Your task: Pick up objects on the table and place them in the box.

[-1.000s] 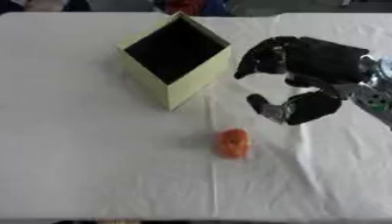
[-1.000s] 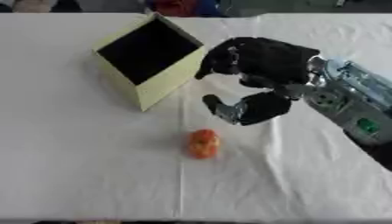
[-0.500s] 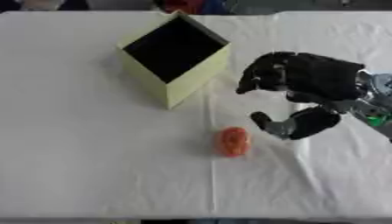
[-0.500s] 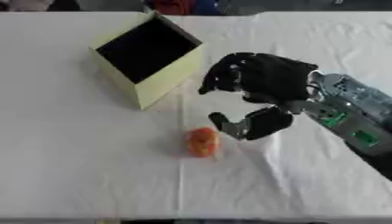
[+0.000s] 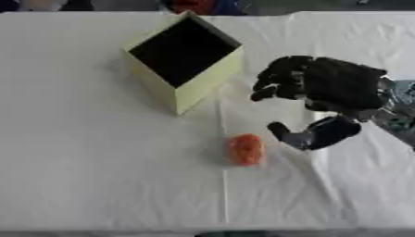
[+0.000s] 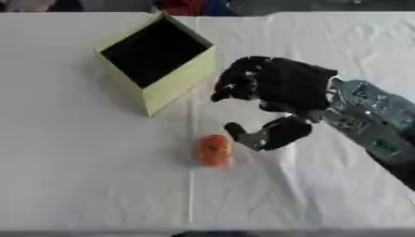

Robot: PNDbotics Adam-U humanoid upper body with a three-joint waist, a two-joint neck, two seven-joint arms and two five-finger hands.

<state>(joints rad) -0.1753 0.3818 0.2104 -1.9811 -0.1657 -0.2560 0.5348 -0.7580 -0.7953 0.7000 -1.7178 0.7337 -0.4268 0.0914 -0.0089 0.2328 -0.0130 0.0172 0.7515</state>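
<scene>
our fingers (image 5: pixel 272 88) are curled but spread away from the thumb, closing on nothing; the gap between them faces down and left toward the orange object (image 5: pixel 245 149). the thumb tip is still above that object and to its right, and does not touch it yet. the right hand (image 5: pixel 328 99) carrying them comes in from the right edge on a silver and black forearm.

compared with a second ago, the hand has come down and toward the near side: the thumb then hung well clear of the orange piece and is now nearer but still above and clear of it. the orange piece itself has not shifted on the bench (image 5: pixel 97 176), and the box (image 5: pixel 185 62) stands where it did. we read this as the reach closing in, with the grasp itself not yet made.

the orange object lies on the white cloth, near of the box and apart from it. the box is pale yellow, open at the top with a dark inside, and sits at the far left of the hand. nothing shows in it.

our left hand shows in neither view. we can read no brand, label or writing anywhere.
</scene>
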